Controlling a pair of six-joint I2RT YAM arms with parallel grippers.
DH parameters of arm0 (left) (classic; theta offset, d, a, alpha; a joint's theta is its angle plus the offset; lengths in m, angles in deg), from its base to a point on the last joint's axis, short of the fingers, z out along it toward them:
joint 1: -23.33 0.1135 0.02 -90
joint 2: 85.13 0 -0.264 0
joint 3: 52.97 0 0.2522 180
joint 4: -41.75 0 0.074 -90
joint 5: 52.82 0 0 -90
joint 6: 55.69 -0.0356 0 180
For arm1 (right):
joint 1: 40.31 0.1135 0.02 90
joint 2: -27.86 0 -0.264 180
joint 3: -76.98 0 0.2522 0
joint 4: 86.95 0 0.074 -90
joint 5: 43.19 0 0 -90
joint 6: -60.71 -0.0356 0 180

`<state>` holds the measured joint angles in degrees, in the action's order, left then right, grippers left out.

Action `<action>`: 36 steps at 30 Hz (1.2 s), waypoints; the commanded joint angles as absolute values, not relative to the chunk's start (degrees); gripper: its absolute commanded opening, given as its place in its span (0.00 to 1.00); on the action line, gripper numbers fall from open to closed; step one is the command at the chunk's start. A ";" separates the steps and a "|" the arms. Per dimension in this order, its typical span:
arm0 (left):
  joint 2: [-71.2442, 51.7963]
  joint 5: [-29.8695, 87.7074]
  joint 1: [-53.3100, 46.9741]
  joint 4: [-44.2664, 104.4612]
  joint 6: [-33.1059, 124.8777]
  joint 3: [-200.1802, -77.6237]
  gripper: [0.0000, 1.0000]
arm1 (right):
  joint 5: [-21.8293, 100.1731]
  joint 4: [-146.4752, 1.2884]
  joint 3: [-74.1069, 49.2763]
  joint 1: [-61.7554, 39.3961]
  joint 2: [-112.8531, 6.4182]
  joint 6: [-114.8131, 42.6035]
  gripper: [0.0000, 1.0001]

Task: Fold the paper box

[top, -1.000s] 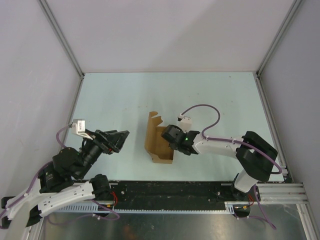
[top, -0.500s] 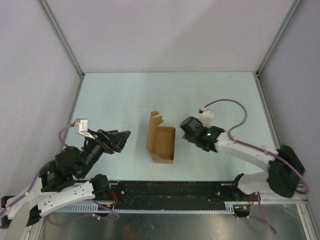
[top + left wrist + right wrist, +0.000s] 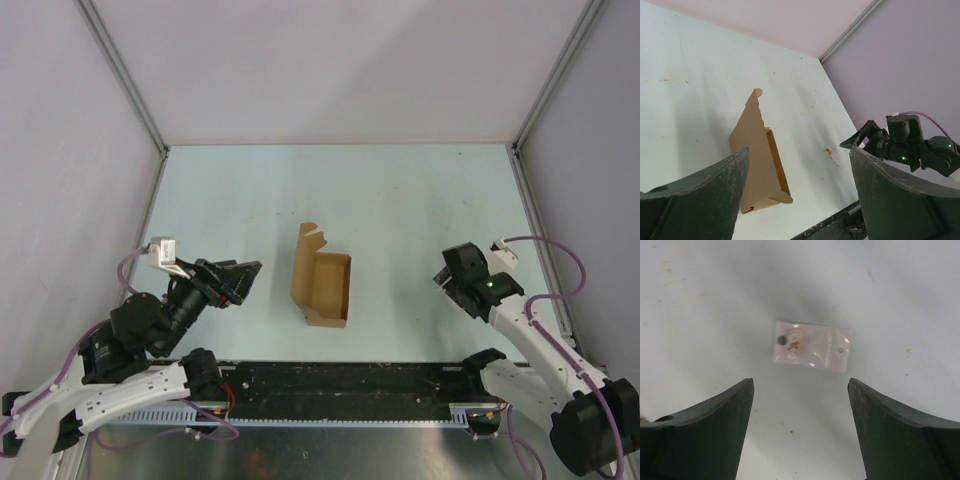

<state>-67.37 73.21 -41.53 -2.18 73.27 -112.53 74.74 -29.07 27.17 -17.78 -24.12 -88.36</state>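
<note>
Brown cardboard paper box [image 3: 322, 288], flap raised, sits untouched between the arms, seemingly centred for either's reach; left gripper [image 3: 797, 195] and right gripper [image 3: 800, 430] gape empty, the right over a clear plastic packet [image 3: 811, 346].

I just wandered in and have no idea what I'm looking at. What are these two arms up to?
Two robot arms are folding a paper box. It lies on the table between them, already shaped into an open tray with one flap sticking out, not yet closed. Neither arm is touching it. The left gripper is open and points at the box from the left. The right gripper is open off to the right, hanging over a small clear packet.
</note>
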 commanded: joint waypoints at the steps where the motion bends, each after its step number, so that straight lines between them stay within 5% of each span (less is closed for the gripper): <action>1: -67.02 74.01 -41.71 -1.36 72.27 -112.35 0.86 | 73.10 -26.34 29.99 -21.84 -23.82 -94.49 0.82; 15: -69.13 74.18 -41.80 -1.45 72.27 -111.12 0.86 | 57.64 -38.54 42.38 -33.62 -20.30 -92.66 0.72; 24: -68.61 74.53 -41.80 -1.45 72.10 -111.12 0.87 | 58.15 -42.25 46.25 -35.12 -21.62 -93.10 0.65; 36: -67.99 74.80 -41.80 -1.36 71.57 -111.47 0.87 | 57.53 -45.77 48.80 -35.56 -22.59 -93.36 0.37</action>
<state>-68.77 73.74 -41.55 -2.22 72.81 -111.35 58.91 -49.44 45.44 -35.38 -21.00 -93.08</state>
